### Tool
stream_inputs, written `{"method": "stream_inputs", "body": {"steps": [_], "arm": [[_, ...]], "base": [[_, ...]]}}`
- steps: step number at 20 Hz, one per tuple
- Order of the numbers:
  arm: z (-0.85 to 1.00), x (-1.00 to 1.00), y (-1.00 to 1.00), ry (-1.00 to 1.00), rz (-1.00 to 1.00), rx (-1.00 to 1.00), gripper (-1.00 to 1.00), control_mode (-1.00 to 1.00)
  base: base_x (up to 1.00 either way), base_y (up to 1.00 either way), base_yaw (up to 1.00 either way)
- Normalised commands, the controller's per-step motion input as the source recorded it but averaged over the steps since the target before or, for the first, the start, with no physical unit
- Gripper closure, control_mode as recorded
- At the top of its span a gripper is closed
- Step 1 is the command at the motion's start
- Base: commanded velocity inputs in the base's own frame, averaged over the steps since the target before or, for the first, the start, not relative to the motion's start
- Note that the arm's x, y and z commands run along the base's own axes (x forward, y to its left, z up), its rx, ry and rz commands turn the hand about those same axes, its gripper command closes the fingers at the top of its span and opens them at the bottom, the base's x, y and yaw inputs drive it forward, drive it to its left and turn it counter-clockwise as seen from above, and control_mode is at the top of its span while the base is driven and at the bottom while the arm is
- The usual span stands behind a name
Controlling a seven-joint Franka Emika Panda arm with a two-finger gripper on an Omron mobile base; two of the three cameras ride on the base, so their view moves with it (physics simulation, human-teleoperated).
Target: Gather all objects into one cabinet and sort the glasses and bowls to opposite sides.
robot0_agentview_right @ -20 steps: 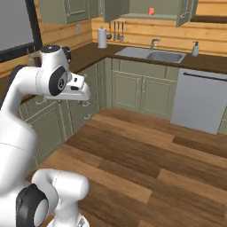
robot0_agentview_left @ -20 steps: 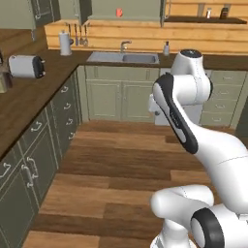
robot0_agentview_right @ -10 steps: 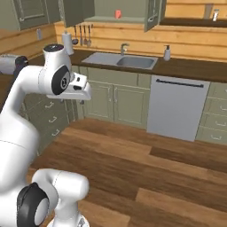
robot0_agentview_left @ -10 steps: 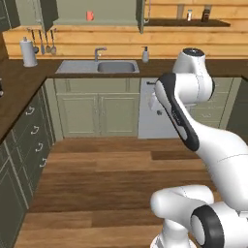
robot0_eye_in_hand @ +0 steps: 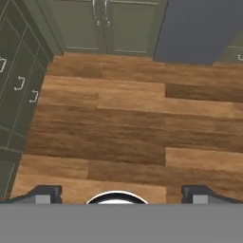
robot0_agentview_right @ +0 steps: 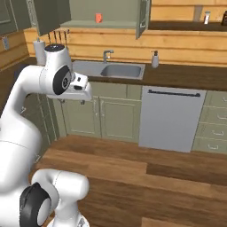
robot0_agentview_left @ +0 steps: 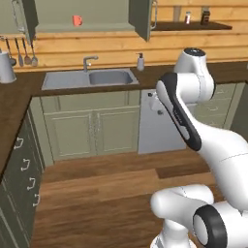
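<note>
A: We start at the gripper [robot0_eye_in_hand: 121, 193]. In the hand view its two dark fingertips [robot0_eye_in_hand: 45, 193] sit far apart at the lower left and lower right, jaws spread wide, nothing between them. It looks straight down at bare floor.

B: Agreed. We log the wooden plank floor [robot0_eye_in_hand: 123, 128] across the middle of that view, pale-green base cabinets [robot0_eye_in_hand: 102, 23] along the top edge and a grey dishwasher front [robot0_eye_in_hand: 199, 28] at the upper right.

A: In the left base view the hand sits mid-frame, in front of the dishwasher; we cannot read the jaws from there. Where do we put the task things?

B: One red mug [robot0_agentview_left: 77, 20] stands in the open olive-green wall cabinet [robot0_agentview_left: 87, 9], upper left of the left base view. The right base view shows it top centre-left, above the sink. Handle side too small to tell.

A: The cabinet is cut off by the top edge in both base views, so we cannot see its upper shelves. Its doors stand open; one door [robot0_agentview_right: 142, 17] hangs just right of the opening.

B: Below it: dark wooden counter [robot0_agentview_left: 145, 75], sink [robot0_agentview_left: 87, 78] with faucet [robot0_agentview_left: 87, 62], soap dispenser [robot0_agentview_left: 140, 62] to its right. Small bottles [robot0_agentview_left: 196, 17] on a shelf at the upper right, labels unreadable.

A: Utensils [robot0_agentview_left: 22, 51] hang at the far left, beside a partly cropped pale cylinder.
</note>
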Motion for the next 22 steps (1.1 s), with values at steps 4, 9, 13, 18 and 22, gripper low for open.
{"method": "stream_inputs", "body": {"steps": [4,9,13,18,22], "arm": [[0.00,0.00,0.00,0.00,0.00,0.00,-1.00,1.00],[0.00,0.00,0.00,0.00,0.00,0.00,-1.00,1.00],[0.00,0.00,0.00,0.00,0.00,0.00,-1.00,1.00],[0.00,0.00,0.00,0.00,0.00,0.00,-1.00,1.00],[0.00,0.00,0.00,0.00,0.00,0.00,-1.00,1.00]], "base": [[0.78,1.00,-0.28],[0.70,1.00,-0.25],[0.96,0.34,-0.11],[1.00,-0.13,0.00],[1.00,-0.03,0.00]]}}
